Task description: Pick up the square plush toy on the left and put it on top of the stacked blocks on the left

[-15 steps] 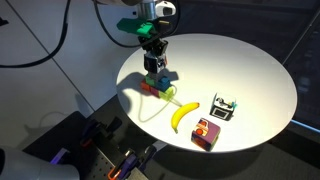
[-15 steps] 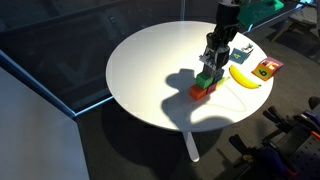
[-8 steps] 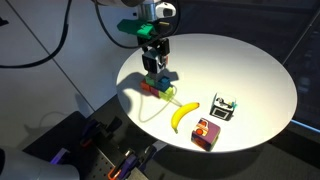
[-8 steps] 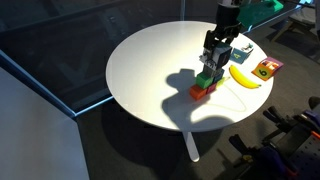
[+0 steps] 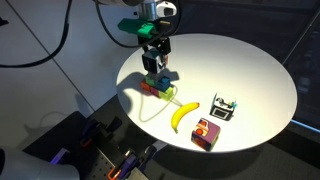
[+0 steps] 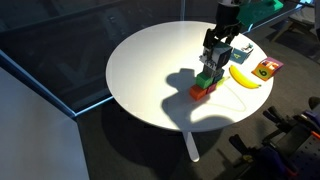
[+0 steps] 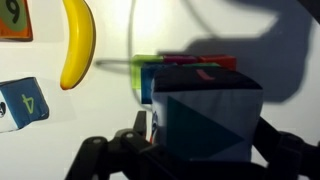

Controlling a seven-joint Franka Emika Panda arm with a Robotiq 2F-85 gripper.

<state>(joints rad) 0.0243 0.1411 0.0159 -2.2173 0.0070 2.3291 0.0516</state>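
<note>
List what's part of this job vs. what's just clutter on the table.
In the job:
square plush toy, a soft dark-and-pale cube, resting between the open jaws
stacked blocks, a pile of small green, red and yellow pieces, beneath it

Just lying about:
yellow banana
black-and-white cube
pink-red cube with yellow
All sit on the round white table.

The gripper (image 5: 153,60) is seen as a black, blocky unit in both exterior views. In the wrist view its fingers (image 7: 105,152) are shown as dark, angular shapes with jointed linkages, lit only along their edges. A teal-green housing (image 6: 263,9) is mounted by the wrist (any lettering on it is too small to be read). Above the gripper, the arm link (image 5: 152,10) is finished in pale grey-white with rounded contours.
</note>
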